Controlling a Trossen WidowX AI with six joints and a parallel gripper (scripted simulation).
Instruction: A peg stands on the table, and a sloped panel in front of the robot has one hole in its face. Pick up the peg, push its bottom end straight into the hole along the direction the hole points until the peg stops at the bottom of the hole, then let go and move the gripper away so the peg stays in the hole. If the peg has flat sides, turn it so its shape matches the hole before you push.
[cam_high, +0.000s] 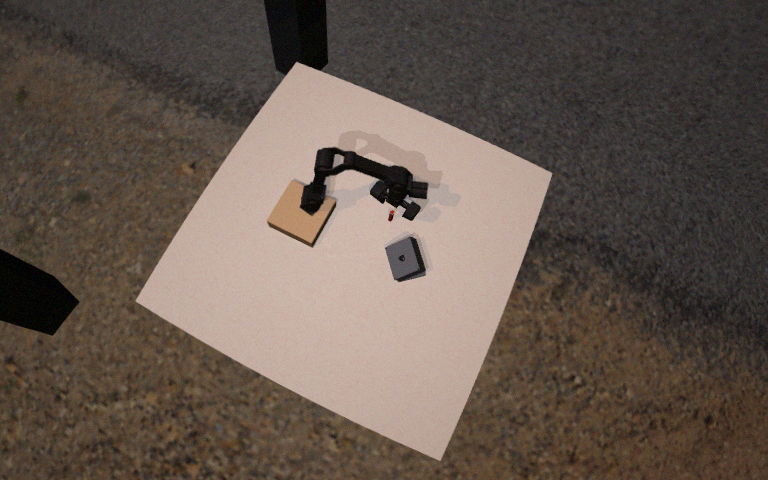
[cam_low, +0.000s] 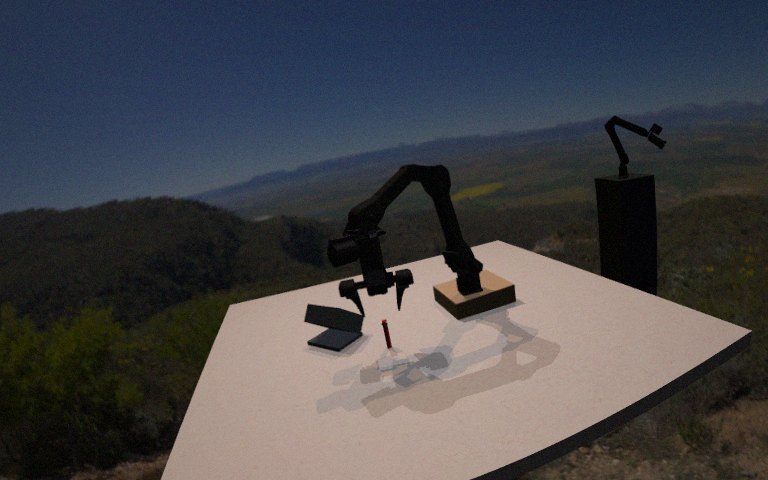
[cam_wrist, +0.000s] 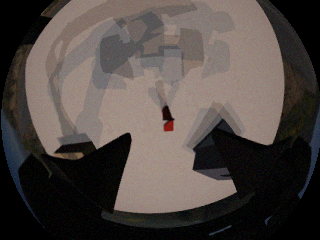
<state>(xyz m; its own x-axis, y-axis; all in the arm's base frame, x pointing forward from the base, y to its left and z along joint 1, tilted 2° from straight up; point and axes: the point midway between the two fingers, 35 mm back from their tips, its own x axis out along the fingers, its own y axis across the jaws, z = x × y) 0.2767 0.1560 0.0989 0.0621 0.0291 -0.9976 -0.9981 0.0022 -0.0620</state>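
A slim red peg (cam_high: 390, 215) (cam_low: 386, 335) (cam_wrist: 168, 125) stands upright on the table (cam_high: 283, 316) (cam_low: 254, 418). My gripper (cam_high: 394, 202) (cam_low: 381, 312) (cam_wrist: 172, 135) is wide open and empty, pointing down. Its fingertips are above the height of the peg's top in the exterior view, and the peg shows between the two fingers in the wrist view. The dark grey sloped panel (cam_high: 410, 249) (cam_low: 334, 318) (cam_wrist: 205, 157) stands close to the peg on a flat base. Its hole (cam_high: 401, 258) shows as a small dark opening in the top view; its exact shape is too small to tell.
The arm's base stands on a wooden block (cam_high: 300, 223) (cam_low: 481, 305). The panel is near one finger in the wrist view. Beyond the table edge, a dark pillar (cam_low: 625, 232) carries another small arm (cam_low: 628, 127).
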